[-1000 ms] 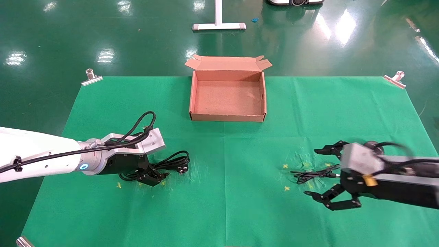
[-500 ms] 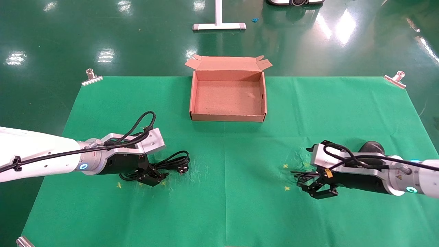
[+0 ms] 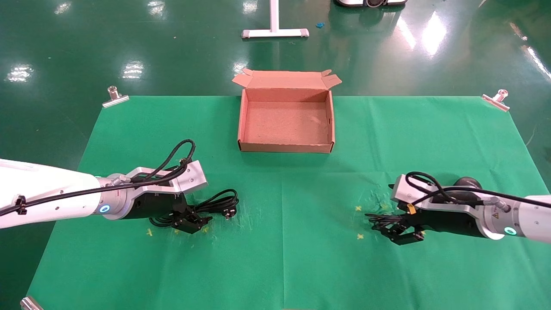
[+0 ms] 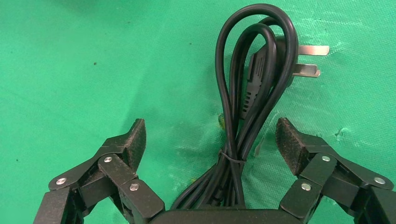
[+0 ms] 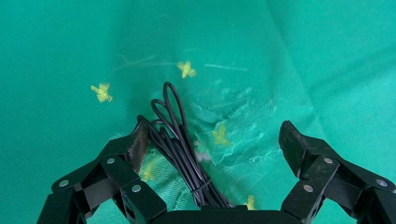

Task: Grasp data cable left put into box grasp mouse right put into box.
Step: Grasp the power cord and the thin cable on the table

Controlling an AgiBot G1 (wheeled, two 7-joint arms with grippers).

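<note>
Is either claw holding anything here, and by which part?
Nothing is held. The left claw is open around the data cable; the right claw is open around the mouse's cord.

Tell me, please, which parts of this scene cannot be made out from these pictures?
- The mouse: in the head view the right arm covers most of it; the right wrist view shows only its bundled cord.
- The data cable: in the head view the left pincer hides its near loops; in the left wrist view its lower end is cut off behind the pincer's base.
- The right pincer: in the head view its tips blend with the cord.
</note>
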